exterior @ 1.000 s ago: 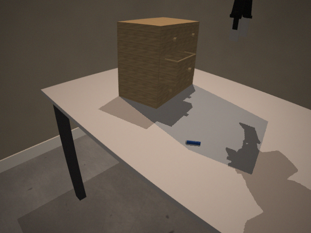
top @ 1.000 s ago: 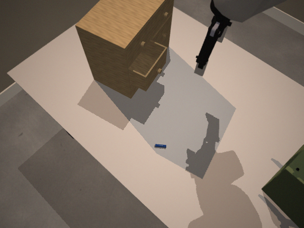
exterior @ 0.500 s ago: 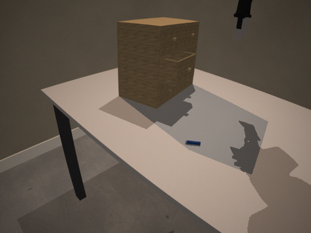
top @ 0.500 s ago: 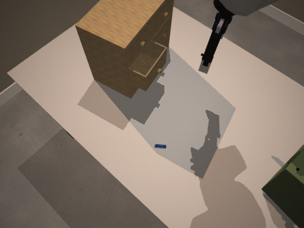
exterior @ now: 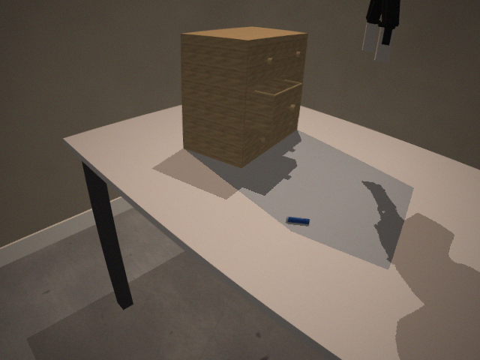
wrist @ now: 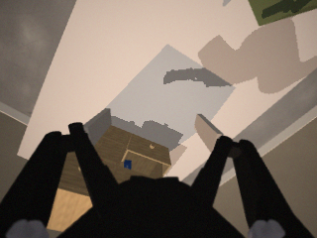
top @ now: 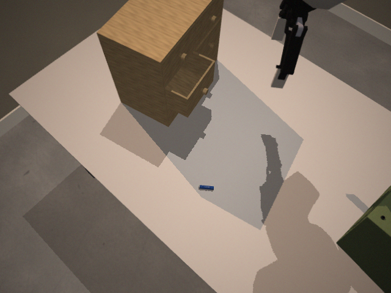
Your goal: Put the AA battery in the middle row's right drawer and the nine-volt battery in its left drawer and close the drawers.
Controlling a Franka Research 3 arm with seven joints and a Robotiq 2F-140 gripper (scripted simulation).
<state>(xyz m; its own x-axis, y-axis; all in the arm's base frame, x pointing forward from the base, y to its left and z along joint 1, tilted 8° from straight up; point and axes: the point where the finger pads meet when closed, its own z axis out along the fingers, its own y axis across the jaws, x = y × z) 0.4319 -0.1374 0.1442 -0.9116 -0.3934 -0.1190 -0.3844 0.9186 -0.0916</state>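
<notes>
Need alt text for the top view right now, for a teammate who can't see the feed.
A wooden chest stands on a pale table with one middle-row drawer pulled out. The open, empty gripper hangs in the air to its right, and a small blue battery lies on the table nearer the camera.

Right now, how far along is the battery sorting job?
Looks done: the left middle drawer is pulled out, and a small blue block, likely the nine-volt battery, lies in it. In hand: nothing; the gripper hangs open above the table. Left: the AA battery lies on the table, the right middle drawer is shut, and the open drawer needs pushing in.
</notes>
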